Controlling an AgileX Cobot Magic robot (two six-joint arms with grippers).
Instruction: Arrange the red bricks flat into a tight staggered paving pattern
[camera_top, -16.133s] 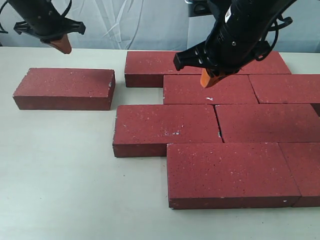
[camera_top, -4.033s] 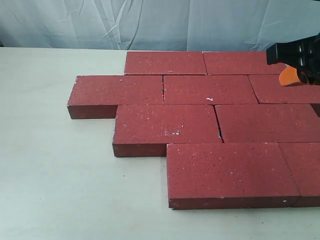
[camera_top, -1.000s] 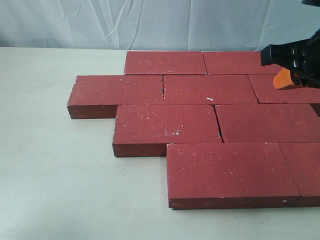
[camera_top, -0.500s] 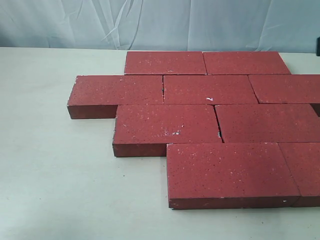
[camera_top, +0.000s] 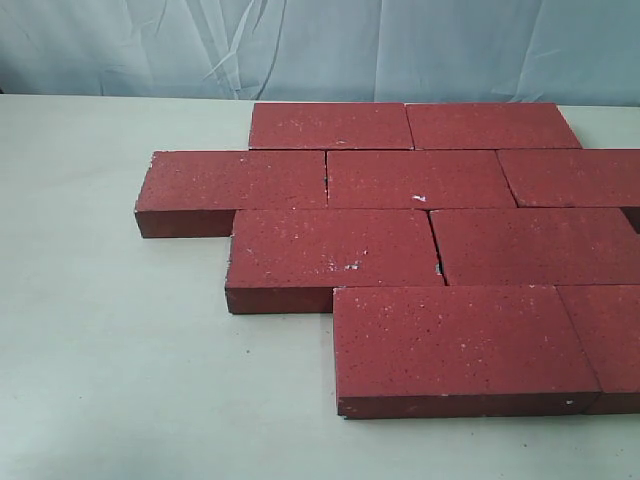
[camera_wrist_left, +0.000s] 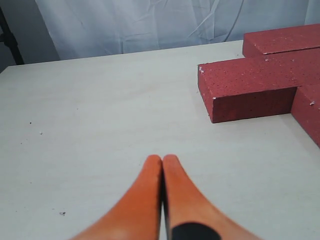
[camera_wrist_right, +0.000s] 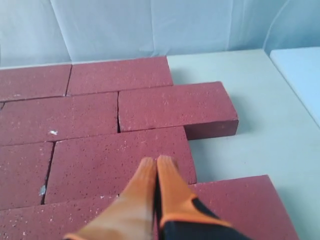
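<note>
Left gripper (camera_wrist_left: 162, 161): the orange fingers are pressed together tip to tip with nothing between them. It hangs above bare bench (camera_wrist_left: 100, 115), apart from the paving. The nearest item is the end brick (camera_wrist_left: 245, 87), whose short face is turned toward the gripper and shows white chips at its upper corners.

Right gripper (camera_wrist_right: 156, 162): the fingers are likewise closed on each other and hold nothing. It stands over the paving, with its tips above a brick inside the layout. The tips are well clear of that surface.

Red bricks (camera_top: 420, 180): all lie flat on the bench in four rows, as the exterior view shows.
- The back row has two bricks.
- The second row has three, the right one cut by the frame edge.
- The third row has two full bricks.
- The front row has two, the right one cut off.

Each row is offset sideways from its neighbour, so the cross joints do not line up. The joints are mostly tight. A narrow dark gap shows at the near end of the joint between the two third-row bricks. The end brick, in the second row, projects furthest left.

A pale, wrinkled backdrop cloth (camera_top: 300, 45) hangs behind the bench.
</note>
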